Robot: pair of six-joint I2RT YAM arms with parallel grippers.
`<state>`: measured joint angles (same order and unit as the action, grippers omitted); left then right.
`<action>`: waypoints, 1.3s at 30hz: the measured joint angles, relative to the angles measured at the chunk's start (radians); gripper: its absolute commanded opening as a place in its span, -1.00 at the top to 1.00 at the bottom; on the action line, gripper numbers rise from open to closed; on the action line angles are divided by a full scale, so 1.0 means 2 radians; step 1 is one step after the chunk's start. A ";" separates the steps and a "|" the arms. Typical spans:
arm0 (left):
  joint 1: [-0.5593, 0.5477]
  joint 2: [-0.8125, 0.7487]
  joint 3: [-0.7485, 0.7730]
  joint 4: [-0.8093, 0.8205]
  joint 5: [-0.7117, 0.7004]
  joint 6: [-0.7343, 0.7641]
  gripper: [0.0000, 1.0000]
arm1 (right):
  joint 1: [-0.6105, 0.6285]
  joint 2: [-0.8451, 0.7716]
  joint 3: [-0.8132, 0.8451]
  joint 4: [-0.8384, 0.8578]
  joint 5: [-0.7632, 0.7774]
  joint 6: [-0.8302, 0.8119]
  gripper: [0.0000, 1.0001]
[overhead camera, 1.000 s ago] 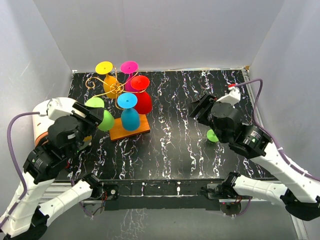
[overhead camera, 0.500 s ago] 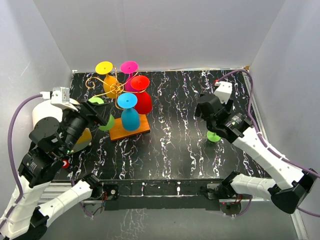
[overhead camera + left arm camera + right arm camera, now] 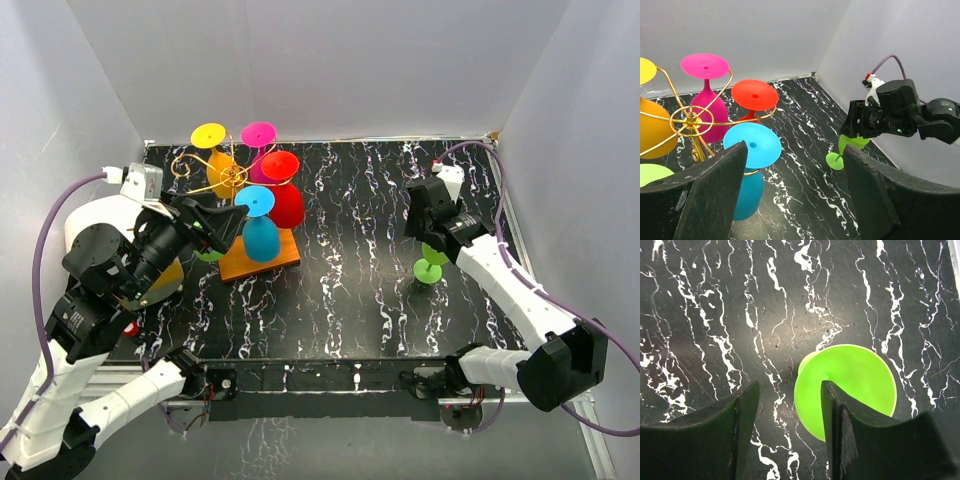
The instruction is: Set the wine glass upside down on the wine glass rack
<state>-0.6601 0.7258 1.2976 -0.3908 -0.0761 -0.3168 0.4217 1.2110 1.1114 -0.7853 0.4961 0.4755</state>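
Note:
A lime green wine glass [image 3: 431, 264] stands upright on the black marbled table at the right. From above it shows as a green disc [image 3: 855, 385]. My right gripper [image 3: 424, 218] hovers just above it, open and empty [image 3: 790, 390]; its right finger [image 3: 840, 420] overlaps the glass's edge. The gold wire rack [image 3: 230, 177] on an orange base [image 3: 275, 260] holds several coloured glasses upside down. My left gripper [image 3: 215, 228] is open and empty beside the rack [image 3: 690, 120], and its view reaches the green glass [image 3: 847, 147].
On the rack hang yellow [image 3: 209, 135], magenta [image 3: 258, 133], red [image 3: 283, 190] and cyan [image 3: 258, 225] glasses, and a green one [image 3: 208, 254] partly hidden by my left gripper. White walls enclose the table on three sides.
My right arm has stretched out and its gripper now sits over the green glass. My left gripper has swung right, toward the rack.

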 measured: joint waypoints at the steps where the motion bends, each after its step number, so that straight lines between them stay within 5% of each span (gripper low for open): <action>1: 0.000 0.000 0.000 0.001 0.005 0.002 -0.54 | -0.003 0.003 -0.003 0.000 -0.004 0.000 0.10; 12: 0.000 -0.002 0.000 0.012 0.021 0.010 -0.72 | -0.010 0.014 -0.031 0.002 -0.028 0.001 0.98; 15: 0.000 -0.002 0.000 0.016 0.022 0.009 -0.96 | -0.010 0.014 -0.031 0.002 -0.025 -0.002 1.00; 26: 0.000 0.000 -0.023 0.057 0.071 -0.015 -0.97 | -0.010 -0.050 -0.014 0.032 -0.060 -0.025 1.00; 39: 0.000 0.099 -0.027 0.210 0.181 -0.145 -0.94 | -0.010 -0.199 0.012 0.303 -0.188 0.001 1.00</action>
<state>-0.6601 0.9245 1.2430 0.0288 0.2859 -0.6064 0.4026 0.8135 1.1347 -0.1799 0.1200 0.4778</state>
